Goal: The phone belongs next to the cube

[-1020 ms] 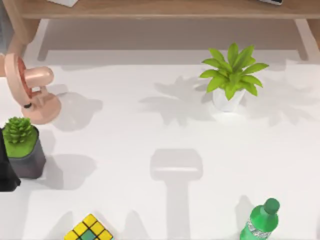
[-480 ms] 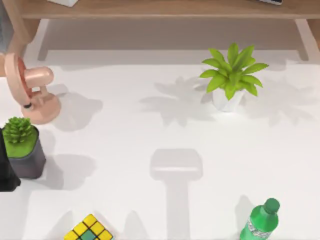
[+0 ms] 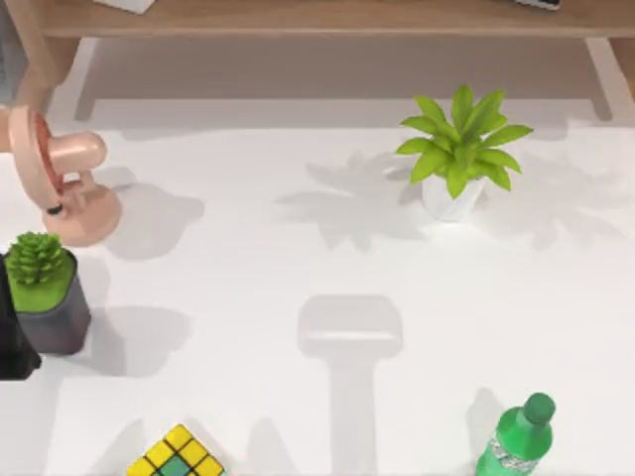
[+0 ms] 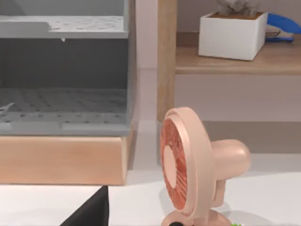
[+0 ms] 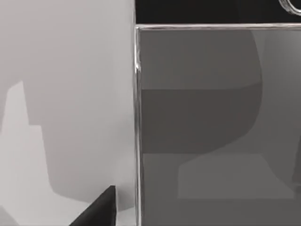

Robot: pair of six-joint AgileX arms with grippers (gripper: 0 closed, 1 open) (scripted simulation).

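Left claw, grip impossible to tell, faces the fan; cube sits corner-forward.

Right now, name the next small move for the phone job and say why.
Probably send the right pincer toward the shelf's right end. A dark flat thing lies there, perhaps the phone; I cannot tell. The cube sits at the table's near edge, left of middle. The left arm is parked by the grey pot.

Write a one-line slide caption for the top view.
Puzzle cube at the table's near edge, with fan, two potted plants and green bottle.
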